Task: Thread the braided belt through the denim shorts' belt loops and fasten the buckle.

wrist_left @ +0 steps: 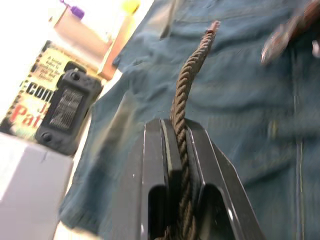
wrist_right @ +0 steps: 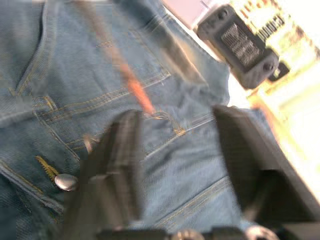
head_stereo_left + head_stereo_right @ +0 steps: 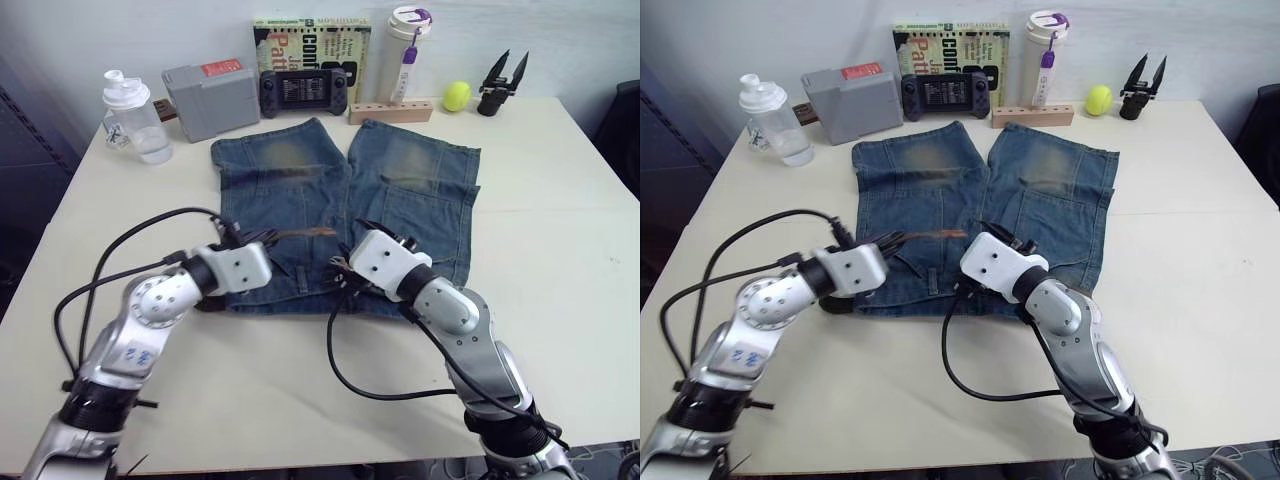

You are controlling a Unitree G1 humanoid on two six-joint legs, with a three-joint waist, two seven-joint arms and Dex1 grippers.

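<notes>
The denim shorts (image 3: pixel 400 170) lie flat on the table, legs pointing away from me and the waistband nearest me. My left gripper (image 1: pixel 175 125) is shut on the braided belt (image 1: pixel 187 85). The belt juts out past the fingers over the denim, toward my right gripper. From the head, the belt (image 3: pixel 300 232) shows as a short brown strip above the waistband, between the two grippers. My right gripper (image 2: pixel 180 140) hangs open over the waistband near the metal button (image 2: pixel 66 181), and the belt's blurred tip (image 2: pixel 137 95) is just beyond its fingers. The buckle is out of view. A belt loop shows on the waistband between the grippers.
Along the table's far edge stand a shaker bottle (image 3: pixel 135 115), a grey box (image 3: pixel 210 98), a game console (image 3: pixel 304 92), a book (image 3: pixel 312 50), a white tumbler (image 3: pixel 408 55), a wooden block (image 3: pixel 392 110), a yellow ball (image 3: pixel 457 96) and a black tool (image 3: pixel 503 85).
</notes>
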